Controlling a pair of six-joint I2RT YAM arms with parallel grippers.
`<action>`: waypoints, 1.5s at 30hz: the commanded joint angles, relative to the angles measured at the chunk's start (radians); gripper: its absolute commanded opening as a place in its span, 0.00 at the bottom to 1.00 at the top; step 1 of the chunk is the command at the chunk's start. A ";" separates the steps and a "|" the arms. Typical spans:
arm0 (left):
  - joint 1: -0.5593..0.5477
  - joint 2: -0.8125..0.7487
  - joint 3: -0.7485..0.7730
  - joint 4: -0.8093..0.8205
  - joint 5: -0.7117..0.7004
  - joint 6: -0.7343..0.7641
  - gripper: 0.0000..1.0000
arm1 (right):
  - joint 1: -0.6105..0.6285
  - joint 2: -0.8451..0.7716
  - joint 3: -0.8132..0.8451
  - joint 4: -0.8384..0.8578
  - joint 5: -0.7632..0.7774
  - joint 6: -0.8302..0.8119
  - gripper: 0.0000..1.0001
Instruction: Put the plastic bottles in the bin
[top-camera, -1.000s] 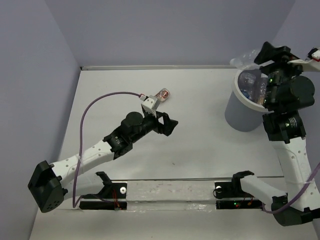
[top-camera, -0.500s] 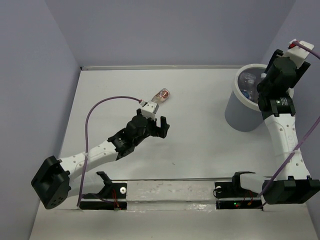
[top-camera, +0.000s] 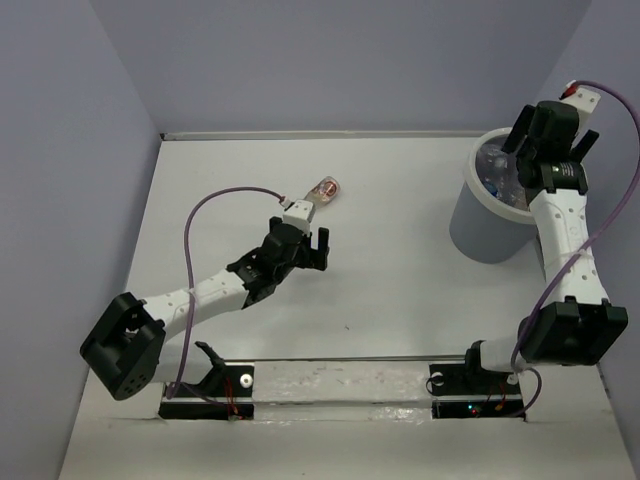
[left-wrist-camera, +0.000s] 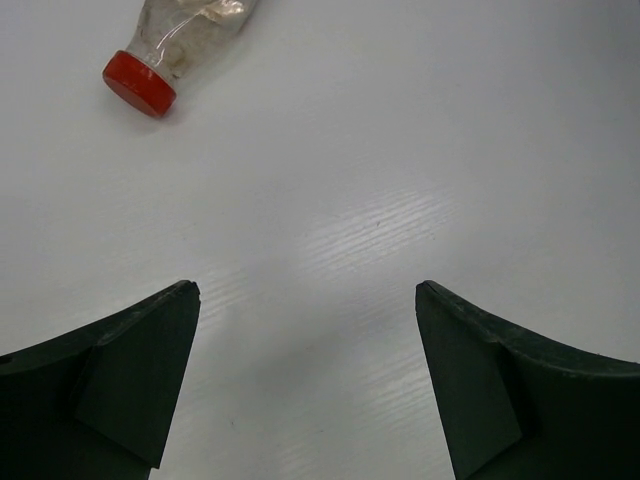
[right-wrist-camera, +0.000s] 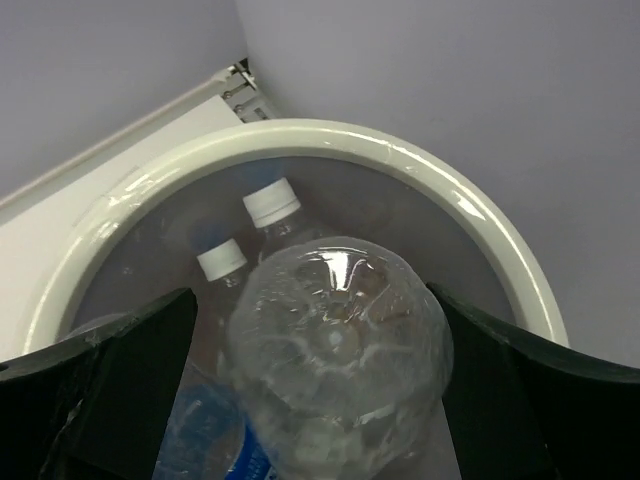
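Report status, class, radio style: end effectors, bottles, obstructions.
Left end effector open; right end effector open over bin, bottles inside. Red-capped bottle on table, unobstructed.

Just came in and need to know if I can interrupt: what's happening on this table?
Two robot arms are putting plastic bottles in a bin. The right gripper hangs open over it, a clear bottle directly below it inside the rim, above white-capped bottles. The left gripper is open, low over the table, short of a small red-capped bottle lying on its side, not yet picked up.
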 joint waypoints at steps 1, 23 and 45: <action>0.010 0.073 0.116 0.000 -0.066 0.018 0.99 | -0.003 -0.040 0.194 0.012 -0.120 0.072 1.00; 0.200 0.593 0.590 -0.068 0.106 0.397 0.99 | 0.578 -0.350 -0.365 0.429 -0.668 0.273 0.98; 0.263 0.690 0.592 -0.019 0.207 0.216 0.39 | 0.649 -0.479 -0.584 0.504 -0.739 0.326 0.96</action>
